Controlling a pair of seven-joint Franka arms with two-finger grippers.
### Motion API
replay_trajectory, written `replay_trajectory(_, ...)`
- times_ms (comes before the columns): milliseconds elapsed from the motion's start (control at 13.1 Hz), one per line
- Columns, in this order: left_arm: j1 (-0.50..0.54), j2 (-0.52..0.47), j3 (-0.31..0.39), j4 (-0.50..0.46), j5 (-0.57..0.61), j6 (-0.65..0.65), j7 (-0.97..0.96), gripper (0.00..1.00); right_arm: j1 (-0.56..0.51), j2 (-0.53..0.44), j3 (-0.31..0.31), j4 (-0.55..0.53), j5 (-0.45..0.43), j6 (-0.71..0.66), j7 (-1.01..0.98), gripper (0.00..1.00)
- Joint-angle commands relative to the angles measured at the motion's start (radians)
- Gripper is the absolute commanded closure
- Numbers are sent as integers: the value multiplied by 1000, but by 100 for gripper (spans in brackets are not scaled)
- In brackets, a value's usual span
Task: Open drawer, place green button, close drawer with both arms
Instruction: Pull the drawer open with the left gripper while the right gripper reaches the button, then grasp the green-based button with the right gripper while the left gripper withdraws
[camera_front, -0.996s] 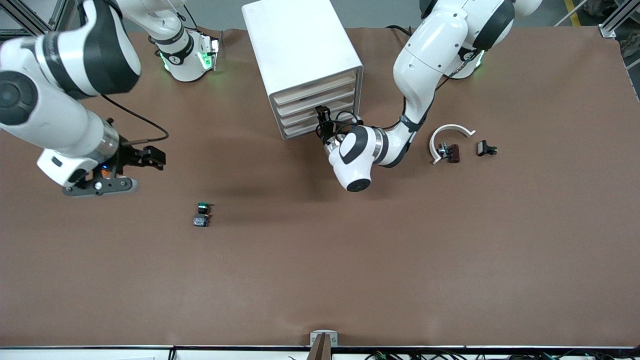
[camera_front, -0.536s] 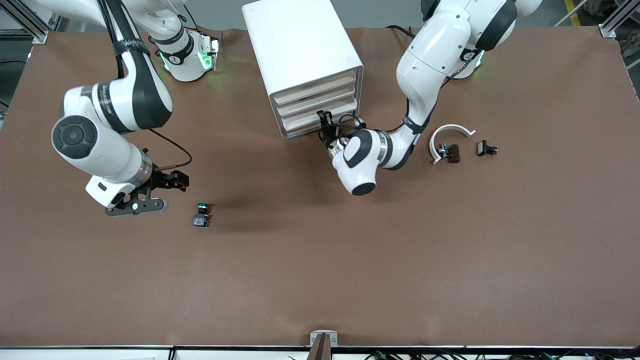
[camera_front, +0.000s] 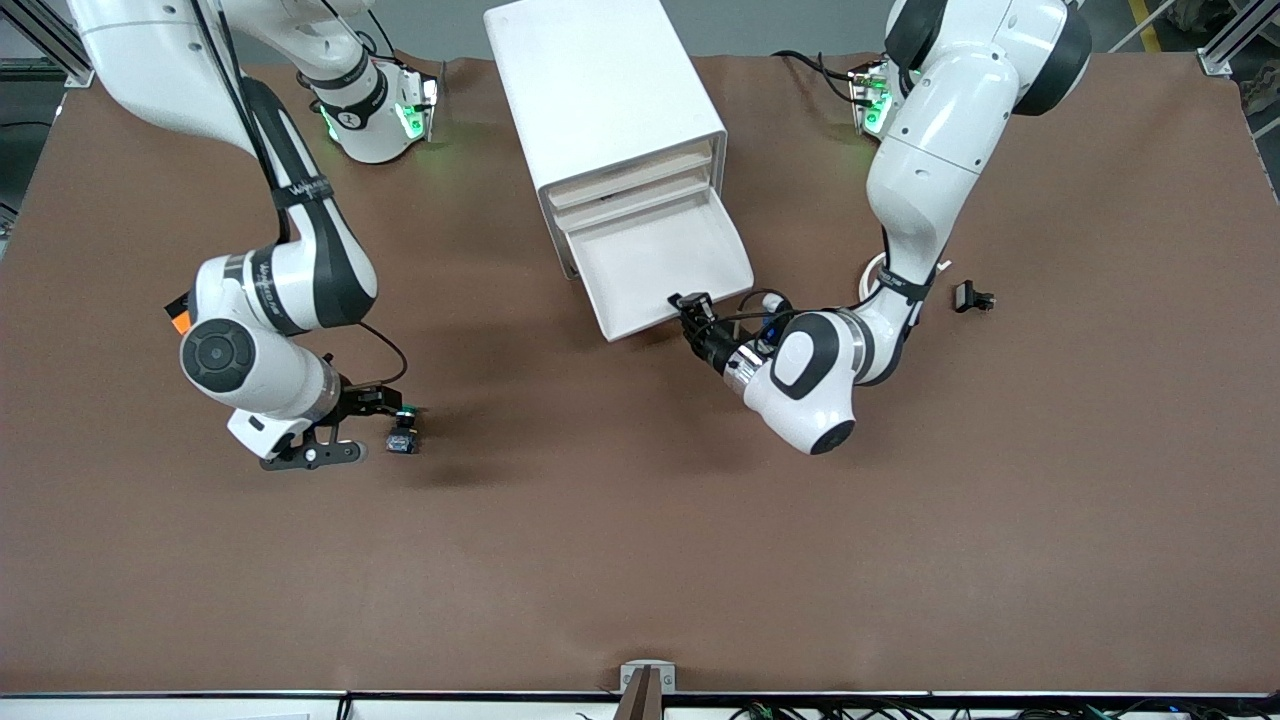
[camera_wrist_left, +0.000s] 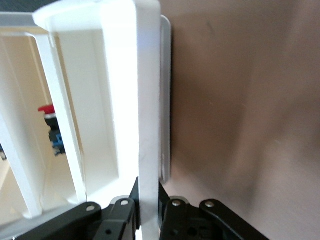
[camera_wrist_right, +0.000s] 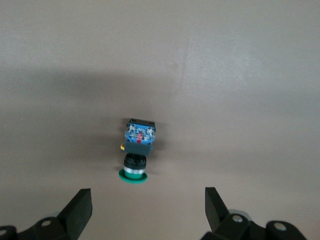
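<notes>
The button (camera_front: 403, 430) lies on its side on the brown table, green cap, black body, blue base. My right gripper (camera_front: 388, 408) is open and low beside it, toward the right arm's end of the table. In the right wrist view the button (camera_wrist_right: 136, 150) lies just ahead of the spread fingers (camera_wrist_right: 80, 207), untouched. The white cabinet's bottom drawer (camera_front: 700, 285) is pulled out and looks empty. My left gripper (camera_front: 693, 308) is shut on the drawer's front wall (camera_wrist_left: 149, 125).
The white cabinet (camera_front: 600, 90) stands between the two arm bases. A small black part (camera_front: 972, 296) lies toward the left arm's end, and a white curved piece (camera_front: 866, 272) is mostly hidden by the left arm. A red-capped switch (camera_wrist_left: 49, 122) sits inside the cabinet.
The left gripper has pulled the bottom drawer out toward the front camera. The right arm has swung in and lowered its open gripper to the button.
</notes>
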Motion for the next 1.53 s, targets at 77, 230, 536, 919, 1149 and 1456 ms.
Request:
replay_trajectory(77, 23, 9, -2, 42, -49, 61, 31, 23, -3, 71, 6, 18, 45, 29, 9, 0)
replay_trajectory(230, 24, 8, -2, 44, -49, 64, 38, 0, -9, 113, 6, 37, 57, 64, 9, 0)
replay_trajectory(536, 47, -1, 6, 102, -49, 64, 40, 0, -2, 193, 6, 81, 100, 90, 9, 0)
replay_trajectory(919, 104, -23, 87, 163, -34, 58, 38, 0, -9, 232, 3, 97, 95, 93, 7, 0)
replay_trajectory(1149, 103, -72, 191, 202, 4, 57, 45, 0, -11, 237, 3, 97, 100, 123, 9, 26)
replay_trajectory(1456, 121, -98, 282, 211, 60, 49, 200, 0, -11, 220, 2, 101, 101, 109, 4, 81)
